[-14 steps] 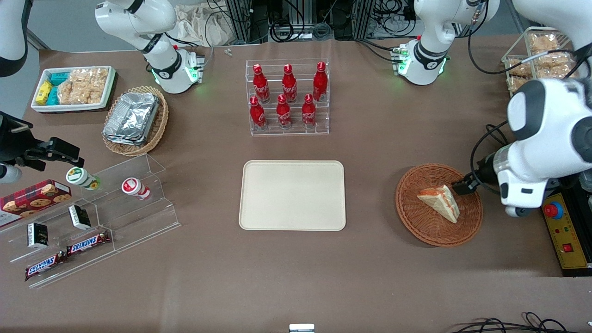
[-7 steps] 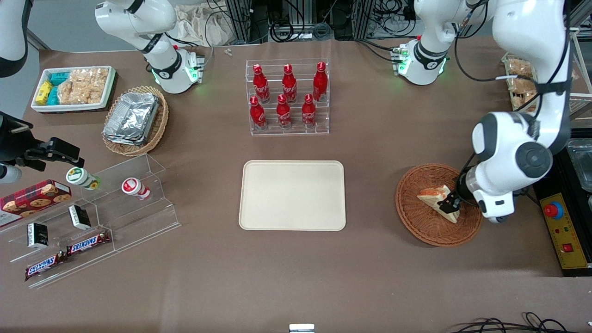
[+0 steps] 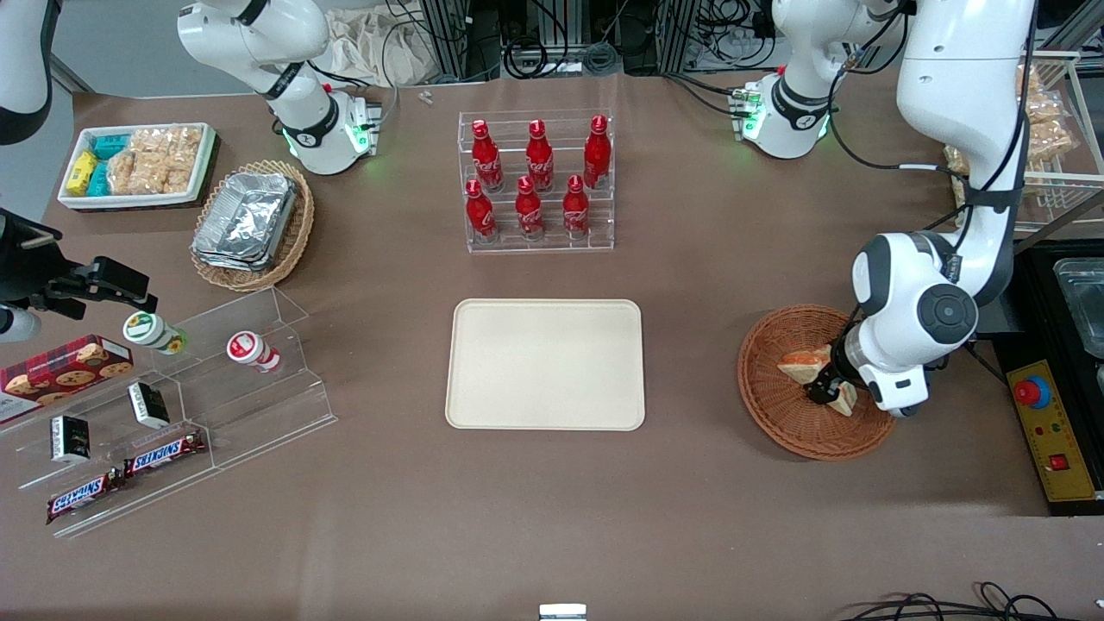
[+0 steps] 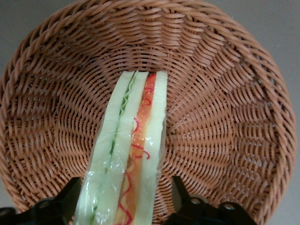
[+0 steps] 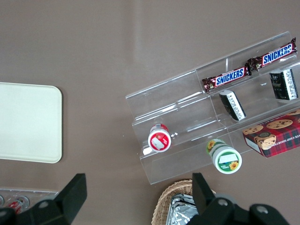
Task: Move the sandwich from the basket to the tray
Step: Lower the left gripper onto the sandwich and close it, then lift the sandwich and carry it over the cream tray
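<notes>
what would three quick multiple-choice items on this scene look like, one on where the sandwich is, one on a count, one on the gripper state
1. Where is the sandwich?
A. on the tray
B. in the basket
C. on the bare table

2. How many red bottles stand in the clear rack?
A. four
B. six
C. nine

3. How is the gripper?
A. open, fingers either side of the sandwich
C. shut on a bottle
B. parked above the tray

Answers: 1 B, the wedge stands on the weave of the basket while the tray holds nothing. 2 B, the red bottles stand three and three. 3 A, the wrist view shows gaps between the fingers and the bread.
</notes>
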Available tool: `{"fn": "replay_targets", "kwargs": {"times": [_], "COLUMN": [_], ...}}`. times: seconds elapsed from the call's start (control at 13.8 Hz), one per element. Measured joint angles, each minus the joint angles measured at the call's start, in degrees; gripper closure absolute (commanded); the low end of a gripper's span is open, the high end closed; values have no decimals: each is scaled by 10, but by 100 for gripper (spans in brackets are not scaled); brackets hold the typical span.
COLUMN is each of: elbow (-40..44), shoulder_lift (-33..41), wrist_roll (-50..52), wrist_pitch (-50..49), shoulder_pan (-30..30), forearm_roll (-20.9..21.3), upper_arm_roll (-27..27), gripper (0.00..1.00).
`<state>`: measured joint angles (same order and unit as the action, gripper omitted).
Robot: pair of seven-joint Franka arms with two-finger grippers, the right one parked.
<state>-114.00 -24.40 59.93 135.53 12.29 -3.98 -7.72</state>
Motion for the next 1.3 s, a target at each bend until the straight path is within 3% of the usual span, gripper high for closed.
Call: {"fn": "replay_targets", "kwargs": {"times": [0.36, 0.58, 0.8, 1.09, 1.3], "elbow": [13, 57, 103, 107, 105], "shoulder_lift": [10, 66, 111, 103, 61], "wrist_roll": [4, -8, -55, -167, -177], "wrist_pitch": [2, -111, -199, -185, -92], "shoulder_pan": [0, 7, 37, 66, 80], "forearm_roll": [-1, 0, 4, 6, 8], "upper_arm_roll": [-1, 11, 55, 139, 193], "gripper": [100, 100, 100, 100, 100]}}
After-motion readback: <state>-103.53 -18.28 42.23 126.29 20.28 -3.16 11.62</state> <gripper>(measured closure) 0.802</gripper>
